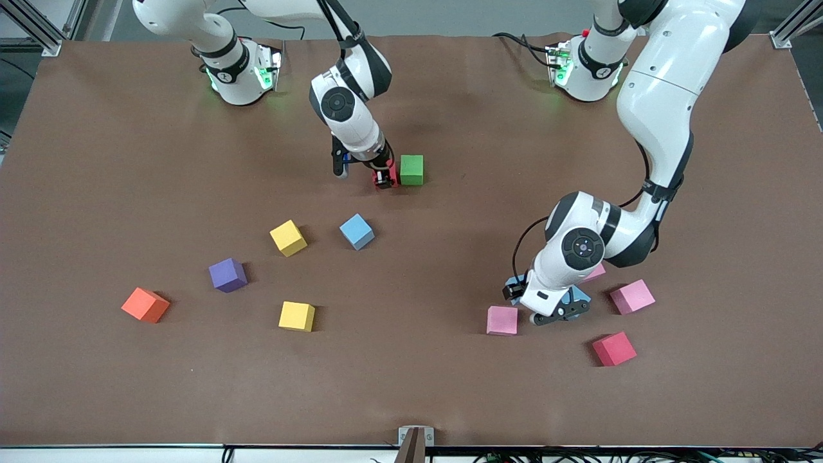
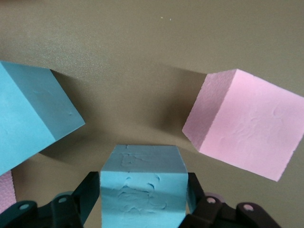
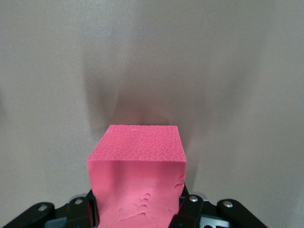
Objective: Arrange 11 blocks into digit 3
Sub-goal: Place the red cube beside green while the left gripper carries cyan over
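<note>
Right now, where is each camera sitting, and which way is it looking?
Front view: high across the table, facing both arms; shows the table, scattered blocks, left gripper, right gripper.
Left wrist view: on the left arm, looking past its fingers around a blue block.
Right wrist view: on the right arm, looking past its gripper shut on a red block.
Shared: the red block beside the green block.

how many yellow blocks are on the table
2. One yellow block sits beside the blue block. The second yellow block lies nearer the front camera than the purple block. Another could be hidden under the left arm.
</note>
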